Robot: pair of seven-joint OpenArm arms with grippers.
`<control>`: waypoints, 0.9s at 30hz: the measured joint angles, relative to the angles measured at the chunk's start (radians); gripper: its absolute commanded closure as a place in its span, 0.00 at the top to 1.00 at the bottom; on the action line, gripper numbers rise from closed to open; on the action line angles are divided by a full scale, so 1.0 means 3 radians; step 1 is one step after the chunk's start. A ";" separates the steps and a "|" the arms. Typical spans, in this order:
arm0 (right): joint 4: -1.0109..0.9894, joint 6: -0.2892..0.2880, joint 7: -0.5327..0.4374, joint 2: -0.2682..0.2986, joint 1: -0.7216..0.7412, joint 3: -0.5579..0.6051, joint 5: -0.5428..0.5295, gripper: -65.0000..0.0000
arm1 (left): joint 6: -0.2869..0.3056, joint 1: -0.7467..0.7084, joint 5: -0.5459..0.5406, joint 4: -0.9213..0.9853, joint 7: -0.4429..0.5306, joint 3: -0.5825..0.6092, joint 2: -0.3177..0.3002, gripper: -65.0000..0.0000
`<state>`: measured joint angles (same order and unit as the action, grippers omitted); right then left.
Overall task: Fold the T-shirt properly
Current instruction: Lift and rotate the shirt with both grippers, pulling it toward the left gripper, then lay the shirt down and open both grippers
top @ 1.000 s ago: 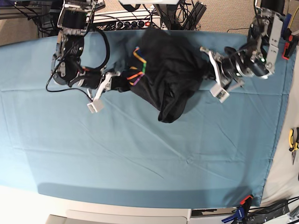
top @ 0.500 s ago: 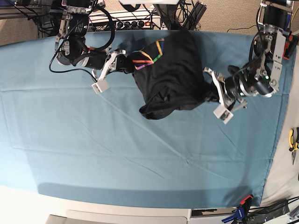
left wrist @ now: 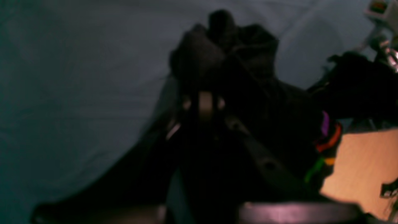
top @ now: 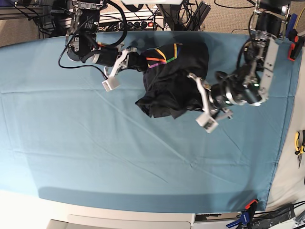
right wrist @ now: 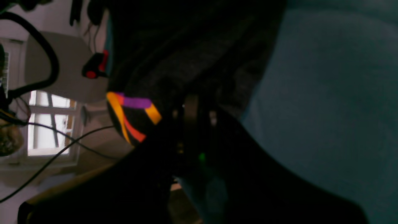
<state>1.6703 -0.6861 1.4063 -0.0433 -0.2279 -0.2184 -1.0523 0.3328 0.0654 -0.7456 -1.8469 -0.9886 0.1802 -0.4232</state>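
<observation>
The black T-shirt (top: 174,81) hangs bunched between my two grippers over the far middle of the table, its rainbow line print (top: 164,53) near the top left. My right gripper (top: 134,59) is shut on the fabric just beside that print. My left gripper (top: 192,78) is shut on the opposite side of the bundle. In the right wrist view the print (right wrist: 130,115) curves beside the right gripper (right wrist: 191,107), which is buried in the T-shirt (right wrist: 186,46). The left wrist view is blurred: the T-shirt (left wrist: 224,53) is bunched over the left gripper (left wrist: 205,104), and the print (left wrist: 326,140) shows to the right.
A teal cloth table cover (top: 95,143) spreads over the whole table. Cables and a power strip (top: 138,22) run along the back edge. Pliers (top: 299,143) lie off the cloth at the right, and a clamp (top: 248,209) grips the front right corner.
The right gripper has risen toward the back edge and moved right. The left gripper has swung left toward the table's middle. The T-shirt has bunched tighter between them.
</observation>
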 measured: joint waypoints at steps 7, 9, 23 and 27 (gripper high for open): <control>0.0006 -0.0047 -0.0053 0.0004 -0.0182 0.0000 -0.0084 0.00 | -0.0001 0.0177 0.0271 0.0003 0.0050 0.0267 -0.0003 0.00; 0.0022 -0.0048 -0.0062 0.0004 -0.0239 -0.0004 -0.0127 0.00 | -0.0001 0.0235 0.0309 0.0003 0.0047 0.0264 -0.0004 0.00; 0.0024 -0.0048 -0.0050 0.0003 -0.0221 -0.0004 -0.0137 0.00 | -0.0064 0.0326 0.0910 0.0003 0.0057 0.0267 -0.0005 0.00; 0.0018 -0.0041 -0.0013 0.0003 -0.0134 -0.0004 -0.0097 0.00 | -0.0062 0.0326 0.1108 0.0003 0.0046 0.0268 -0.0004 0.00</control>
<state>1.6756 -0.6983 1.4025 -0.0425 -0.2680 -0.2195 -1.0813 0.3141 0.1631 -0.4133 -1.8462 -0.9749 0.2607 -0.4244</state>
